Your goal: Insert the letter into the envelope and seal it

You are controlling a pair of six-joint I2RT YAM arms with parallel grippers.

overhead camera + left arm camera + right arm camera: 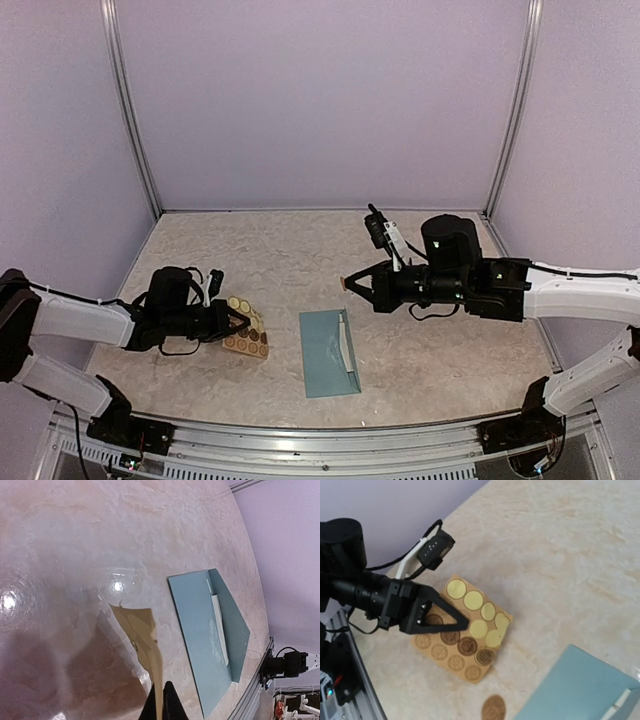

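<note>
Sealing stage. The left fingers point(462, 625) were closed on one edge of the sticker sheet point(470, 672), tilting that edge up off the worktop point(280, 260). The right fingers point(352, 284), fully closed, hung above the worktop with what appeared to be a single round sticker point(493, 708) at their tip. The envelope point(325, 355) lay flat between the two arms, near the front edge and apart from both.

The next move probably called for carrying the sticker over the flap's edge and pressing it down without creasing it.

The letter's white edge was in sight in the envelope's opening. How fully the flap was closed was hard to make out. The right fingers were absent from their own wrist view, which also cropped the envelope.
</note>
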